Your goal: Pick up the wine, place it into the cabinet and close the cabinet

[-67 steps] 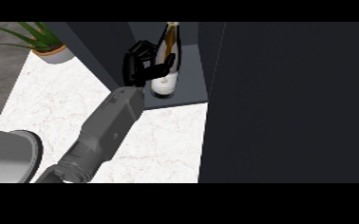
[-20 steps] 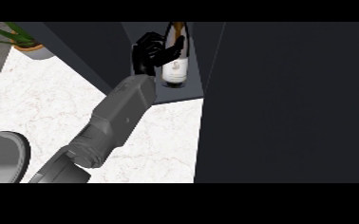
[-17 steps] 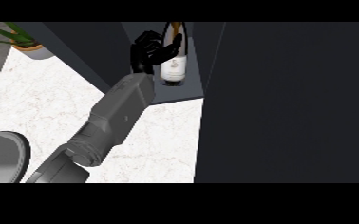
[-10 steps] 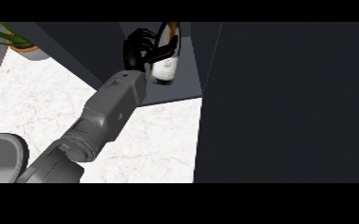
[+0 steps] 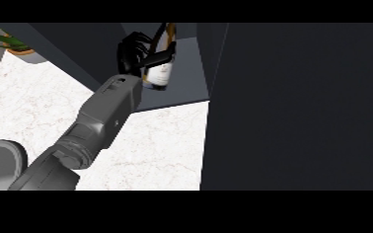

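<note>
The wine bottle (image 5: 159, 74), dark glass with a pale label, is held in my left hand in the open cabinet (image 5: 178, 96). My left hand (image 5: 134, 54) reaches into the cabinet from the lower left. Its fingers curl at the bottle's left side near the neck, and the thumb lies across the front of the bottle. The forearm ends just left of the bottle. My right hand does not show.
A wide dark cabinet door panel (image 5: 291, 108) fills the right half of the view. A potted plant (image 5: 18, 47) stands at the far left on the white marble counter (image 5: 153, 148). A grey rounded object (image 5: 9, 163) sits at the lower left edge.
The left hand has carried the bottle deeper into the cabinet and still holds it. Less of the plant now shows at the left edge of the view.
</note>
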`<move>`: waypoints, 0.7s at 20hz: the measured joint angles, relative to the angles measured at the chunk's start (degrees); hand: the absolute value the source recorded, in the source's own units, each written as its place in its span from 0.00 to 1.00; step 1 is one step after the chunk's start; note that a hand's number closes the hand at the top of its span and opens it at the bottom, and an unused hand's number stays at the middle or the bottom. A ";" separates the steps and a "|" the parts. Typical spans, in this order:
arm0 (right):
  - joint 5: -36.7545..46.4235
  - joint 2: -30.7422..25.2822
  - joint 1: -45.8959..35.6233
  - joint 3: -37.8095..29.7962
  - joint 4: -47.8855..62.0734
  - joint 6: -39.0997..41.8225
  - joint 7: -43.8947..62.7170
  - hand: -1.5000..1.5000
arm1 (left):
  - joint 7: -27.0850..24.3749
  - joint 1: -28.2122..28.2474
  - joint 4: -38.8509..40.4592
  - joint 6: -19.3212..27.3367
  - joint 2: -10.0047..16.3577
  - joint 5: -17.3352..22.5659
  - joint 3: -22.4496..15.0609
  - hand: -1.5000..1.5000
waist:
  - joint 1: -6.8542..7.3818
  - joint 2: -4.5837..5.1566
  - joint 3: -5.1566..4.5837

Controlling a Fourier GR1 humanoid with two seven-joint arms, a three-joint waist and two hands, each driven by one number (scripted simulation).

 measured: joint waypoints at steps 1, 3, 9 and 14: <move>-0.13 -0.12 -0.16 -0.17 0.06 0.13 0.04 0.00 | 0.05 0.14 -0.15 0.42 0.05 -0.32 -0.27 1.00 | -0.07 0.04 0.01; -0.22 -0.18 0.00 -0.17 0.00 0.35 0.04 0.00 | 0.46 0.42 -0.38 1.22 0.29 -0.84 -0.72 1.00 | -0.38 0.10 0.00; -0.30 0.25 0.10 0.57 -0.03 0.63 -0.34 0.00 | 2.08 0.88 -0.61 -0.08 0.45 -1.79 -1.52 0.00 | -0.59 0.15 0.03; -0.29 0.53 0.08 0.96 0.06 0.61 -0.54 0.00 | 3.25 0.80 -0.75 -0.94 0.51 -1.30 -0.97 0.00 | -0.46 0.21 -0.02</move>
